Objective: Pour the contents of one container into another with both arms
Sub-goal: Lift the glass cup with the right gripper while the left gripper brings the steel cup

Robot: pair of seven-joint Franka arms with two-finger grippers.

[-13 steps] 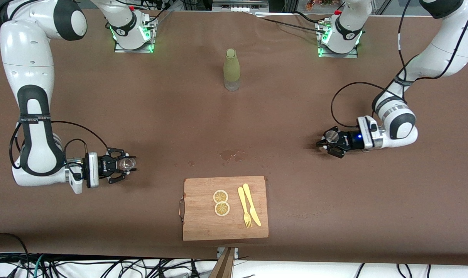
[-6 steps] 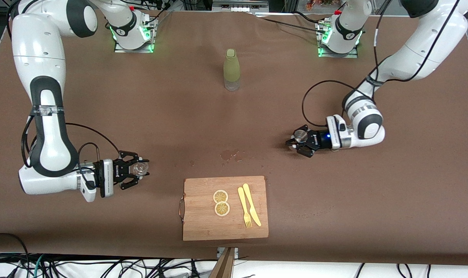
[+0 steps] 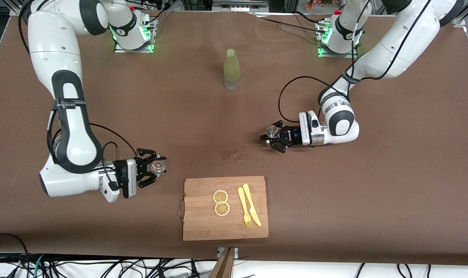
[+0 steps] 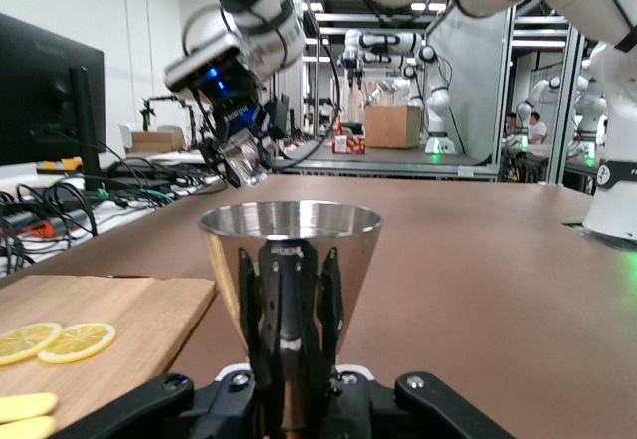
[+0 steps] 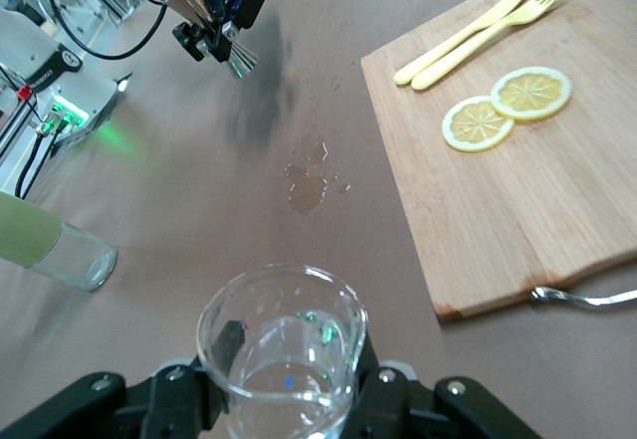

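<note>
We see both grippers closer together: left gripper (image 3: 271, 136) (metal cup (image 3: 271, 131)) toward three o'clock, right gripper (image 3: 155, 168) (glass (image 3: 157, 166)) toward nine o'clock.

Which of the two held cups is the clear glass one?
The one in the right gripper, a clear glass cup that you can see through. The left gripper holds a shiny metal cup with a flared rim.

Both arms (image 3: 66, 116) are glossy white with black joint bands, looping black cables, black grippers and green-lit bases.
</note>
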